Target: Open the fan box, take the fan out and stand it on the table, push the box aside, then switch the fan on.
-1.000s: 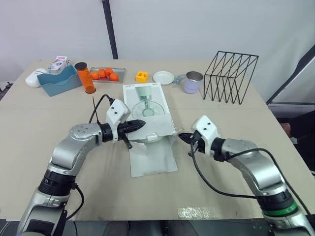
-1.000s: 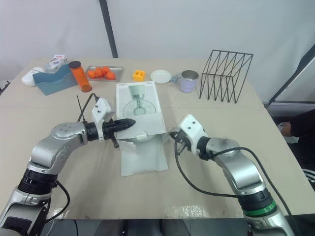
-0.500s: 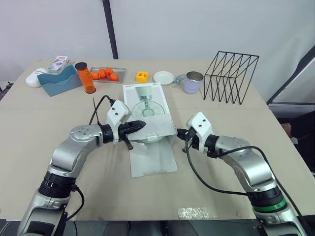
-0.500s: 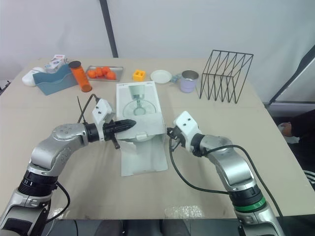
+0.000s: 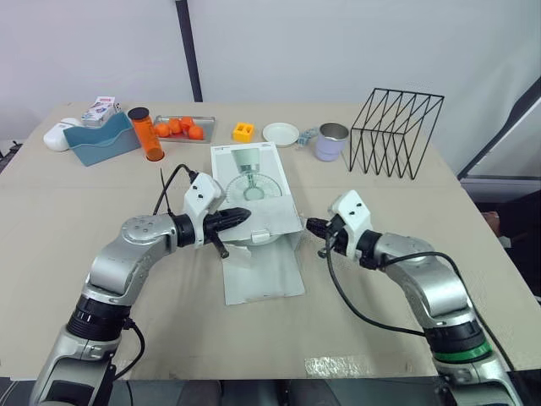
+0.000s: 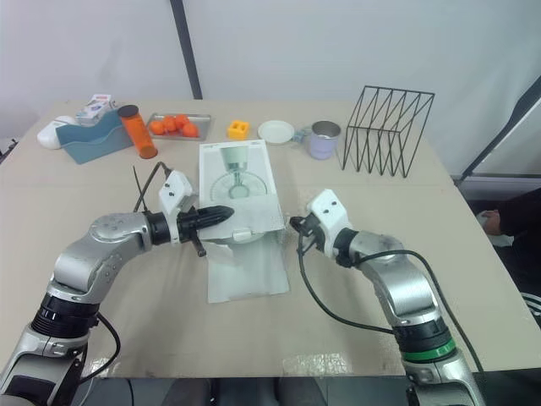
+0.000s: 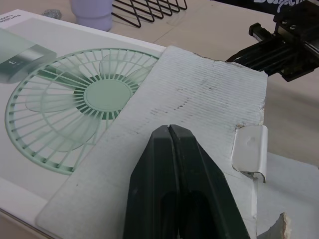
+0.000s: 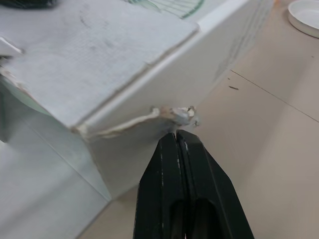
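The white fan box (image 5: 254,182) lies flat mid-table, a green fan printed on its top. Its long front flap (image 5: 264,272) lies open on the table toward me. A corrugated inner flap (image 7: 199,99) still covers the box's near end. My left gripper (image 5: 245,213) is shut with nothing in it, its tips resting over that inner flap (image 7: 169,130). My right gripper (image 5: 311,225) is also shut and holds nothing. It points at the torn front right corner of the box (image 8: 179,115), just short of touching it.
Along the back stand a black wire rack (image 5: 397,131), a purple mug (image 5: 331,141), a white lid (image 5: 281,134), a yellow block (image 5: 243,131), a tray of oranges (image 5: 182,127), an orange cylinder (image 5: 147,134) and a blue bin (image 5: 101,139). Bare tabletop lies either side of the box.
My right gripper has crept slightly farther from me, up to the box's front right corner. The left gripper and the box have stayed put.
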Robot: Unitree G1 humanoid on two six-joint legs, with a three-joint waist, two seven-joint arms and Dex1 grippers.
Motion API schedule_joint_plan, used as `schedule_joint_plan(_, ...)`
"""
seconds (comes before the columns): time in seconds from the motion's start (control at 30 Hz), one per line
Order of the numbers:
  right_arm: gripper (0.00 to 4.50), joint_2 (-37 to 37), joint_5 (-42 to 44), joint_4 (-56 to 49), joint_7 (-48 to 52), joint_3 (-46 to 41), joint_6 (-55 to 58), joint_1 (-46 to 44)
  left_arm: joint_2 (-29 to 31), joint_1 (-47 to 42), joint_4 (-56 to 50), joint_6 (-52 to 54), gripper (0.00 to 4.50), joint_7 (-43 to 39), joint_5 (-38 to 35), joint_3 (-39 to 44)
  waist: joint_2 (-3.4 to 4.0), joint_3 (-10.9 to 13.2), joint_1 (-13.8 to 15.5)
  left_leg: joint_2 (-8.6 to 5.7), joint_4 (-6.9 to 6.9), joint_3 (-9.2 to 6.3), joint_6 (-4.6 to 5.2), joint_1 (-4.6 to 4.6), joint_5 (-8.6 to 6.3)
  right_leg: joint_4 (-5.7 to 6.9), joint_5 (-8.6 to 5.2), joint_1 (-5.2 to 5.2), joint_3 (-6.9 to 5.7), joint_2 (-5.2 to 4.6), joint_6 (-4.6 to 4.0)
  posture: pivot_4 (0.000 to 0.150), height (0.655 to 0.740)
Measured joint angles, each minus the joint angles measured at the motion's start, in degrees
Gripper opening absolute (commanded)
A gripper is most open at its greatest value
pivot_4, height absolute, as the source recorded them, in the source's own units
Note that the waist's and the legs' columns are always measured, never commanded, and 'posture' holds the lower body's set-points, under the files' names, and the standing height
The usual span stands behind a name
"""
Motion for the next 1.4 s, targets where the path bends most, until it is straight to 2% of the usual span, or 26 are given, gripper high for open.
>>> schedule_joint_plan(0.47,0.02,2.96,3.6,0.18,0.89,-2.9,-1.37,-7.0,-0.01,0.13,-0.26,-0.21,0.0,-0.49,0.86,0.0,0.02,-0.01,-0.02,0.0,-0.01,0.0,0.0,0.01,0.0,0.01,0.01,0.0,0.0,0.0,-0.02,0.15,0.74)
schedule_joint_plan(0.73,0.02,3.32,3.46,-3.69,3.7,4.5,0.74,-4.72,-0.07,0.55,-0.95,-0.22,0.0,-0.65,0.83,0.06,0.02,-0.01,-0.02,-0.01,0.01,0.0,0.0,0.0,0.0,0.01,0.01,0.0,0.0,-0.02,-0.02,0.15,0.74)
schedule_joint_plan(1.1,0.02,3.09,1.69,-3.48,3.6,5.51,-0.35,-4.75,0.78,2.3,-2.37,-3.13,0.0,-5.62,-0.19,0.06,0.02,-0.02,-0.01,0.02,0.01,-0.01,-0.01,0.02,0.0,0.02,0.02,0.01,-0.01,0.0,-0.04,0.15,0.74)
schedule_joint_plan(1.4,0.02,3.84,1.68,-2.38,3.57,5.75,-0.9,-5.27,3.48,2.72,-6.51,-2.73,0.0,-7.82,1.07,-4.14,0.02,-0.02,-0.06,0.04,0.01,-0.01,0.0,0.02,0.0,0.02,0.03,0.0,0.0,0.04,-0.05,0.15,0.74)
